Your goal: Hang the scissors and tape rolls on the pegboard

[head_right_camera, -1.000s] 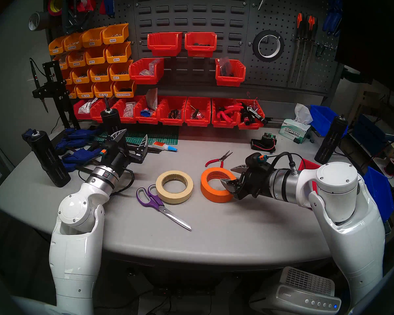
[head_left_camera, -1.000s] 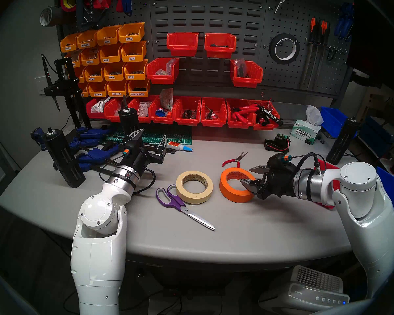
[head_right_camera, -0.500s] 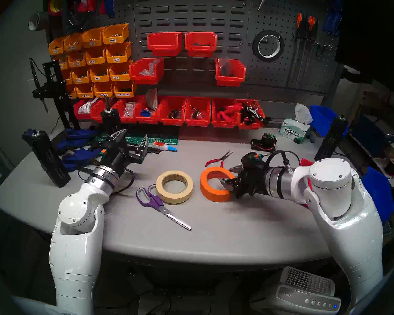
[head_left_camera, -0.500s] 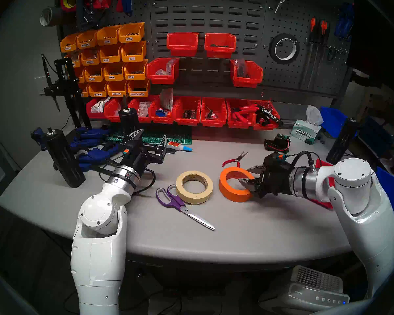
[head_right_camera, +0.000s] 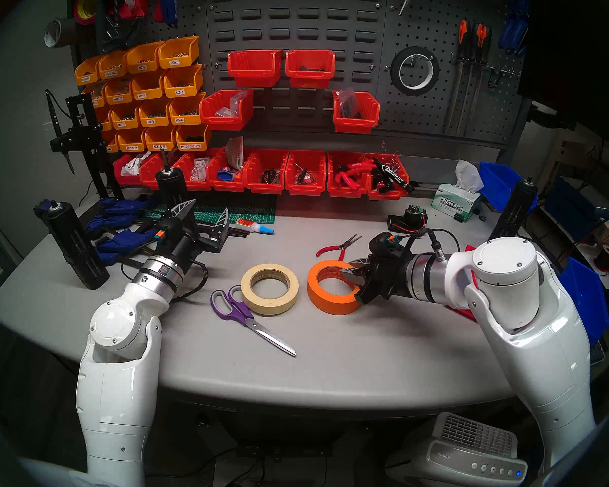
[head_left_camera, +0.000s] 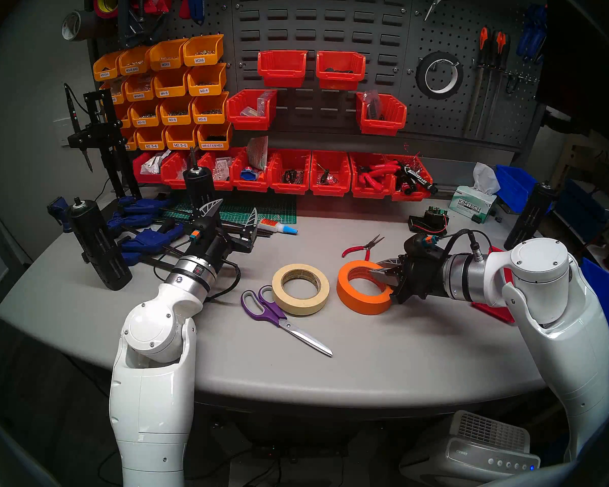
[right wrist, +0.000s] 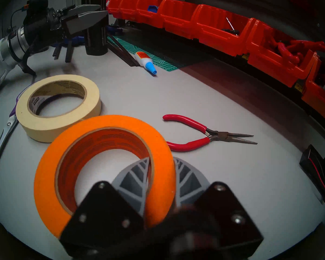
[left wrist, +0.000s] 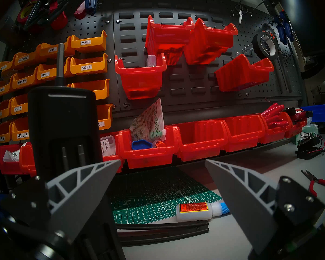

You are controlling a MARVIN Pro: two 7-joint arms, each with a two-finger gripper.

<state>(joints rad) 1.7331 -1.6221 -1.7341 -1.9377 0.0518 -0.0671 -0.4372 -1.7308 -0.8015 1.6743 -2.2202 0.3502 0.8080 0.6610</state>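
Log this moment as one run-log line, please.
right gripper: shut on orange tape roll wall | left gripper: open, idle | black tape roll: hung | cream tape roll, scissors: on table

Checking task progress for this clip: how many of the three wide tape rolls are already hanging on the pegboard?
1. The black roll hangs on the pegboard. The cream roll lies on the table, and the right gripper straddles the orange roll's wall.
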